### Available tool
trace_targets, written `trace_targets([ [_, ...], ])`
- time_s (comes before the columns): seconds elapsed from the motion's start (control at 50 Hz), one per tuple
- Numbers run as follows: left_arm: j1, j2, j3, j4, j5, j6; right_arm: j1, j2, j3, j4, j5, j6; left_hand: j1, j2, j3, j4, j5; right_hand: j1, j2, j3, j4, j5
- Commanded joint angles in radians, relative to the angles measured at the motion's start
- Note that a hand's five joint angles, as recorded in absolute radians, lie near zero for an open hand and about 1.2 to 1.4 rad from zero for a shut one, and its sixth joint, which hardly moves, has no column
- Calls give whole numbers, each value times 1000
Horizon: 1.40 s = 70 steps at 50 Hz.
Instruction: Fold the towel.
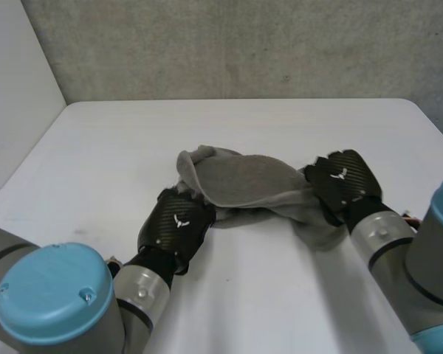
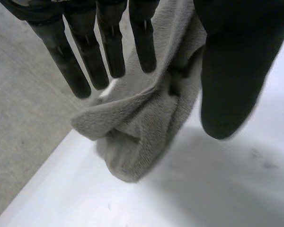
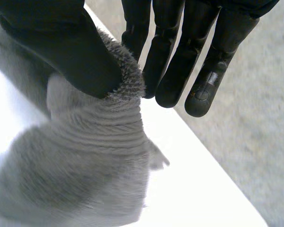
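The left hand [image 1: 179, 225] is open by one end of the towel [image 1: 244, 183], thumb and straight fingers apart. The towel (grey, bunched) spans the middle of the surface [image 1: 236, 125] to the right hand [image 1: 341, 183], which pinches its other end.

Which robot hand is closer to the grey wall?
The right hand. It pinches the towel at the end nearer the wall; the left hand is open by the other end, farther from it.
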Motion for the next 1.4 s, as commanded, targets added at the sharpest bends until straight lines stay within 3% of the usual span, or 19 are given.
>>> trace_targets([
  [0.02, 39, 7, 109, 7, 12, 4, -80, -28, 79, -10, -57, -2, -169, -166, -178, -177, -175, 440, 218, 213, 206, 236],
  [0.12, 133, -16, 178, 10, 100, 4, -107, -93, 101, -11, -109, 13, -160, -158, -170, -168, -166, 440, 218, 213, 206, 236],
  [0.16, 192, -57, 212, 10, 199, 2, -107, -115, 95, -10, -112, 13, -152, -149, -161, -160, -157, 440, 218, 213, 206, 236],
  [0.18, 192, -58, 212, 10, 199, 2, -107, -115, 95, -10, -112, 13, -152, -149, -161, -160, -157, 440, 218, 213, 206, 236],
  [0.22, 229, -103, 250, 10, 309, -1, -103, -158, 72, -7, -112, 13, -149, -146, -158, -157, -154, 440, 218, 213, 206, 236],
  [0.24, 229, -104, 250, 10, 310, -1, -103, -158, 72, -7, -112, 13, -149, -146, -158, -157, -154, 440, 218, 213, 206, 236],
  [0.28, 246, -169, 294, 4, 408, -1, -97, -198, 37, -3, -108, 13, -149, -146, -158, -157, -154, 440, 218, 213, 206, 236],
  [0.38, 278, -257, 359, -7, 489, -1, -87, -274, -5, 3, -106, 13, -149, -146, -158, -157, -154, 440, 218, 213, 206, 236],
  [0.62, 300, -400, 496, 2, 509, 1, -24, -316, -62, 37, -106, 7, -108, -105, -117, -116, -113, 440, 218, 213, 206, 236],
  [0.88, 298, -481, 532, 5, 549, 2, -42, -307, -80, 48, -94, 10, 644, 646, 634, 636, 638, 440, 218, 213, 206, 236],
  [0.94, 298, -483, 534, 10, 549, 2, -42, -304, -88, 48, -93, 12, 691, 694, 682, 683, 686, 440, 218, 213, 206, 236],
  [0.98, 298, -481, 537, 22, 548, -1, -42, -302, -91, 48, -91, 12, 854, 857, 845, 846, 849, 440, 218, 213, 206, 236],
  [1.06, 306, -466, 534, 39, 531, 1, -44, -291, -99, 48, -85, 12, 855, 858, 846, 847, 850, 440, 218, 213, 206, 236],
  [1.16, 372, -360, 496, 48, 459, 1, -53, -267, -131, 51, -44, 13, 855, 858, 846, 847, 850, 440, 218, 213, 206, 236],
  [1.2, 401, -245, 432, 51, 424, -2, -59, -268, -138, 52, -34, 13, 855, 858, 846, 847, 850, 440, 218, 213, 206, 236],
  [1.4, 424, 178, 289, 47, 400, 5, -56, -272, -239, 144, -22, 18, 855, 858, 846, 847, 850, 440, 218, 213, 206, 236],
])
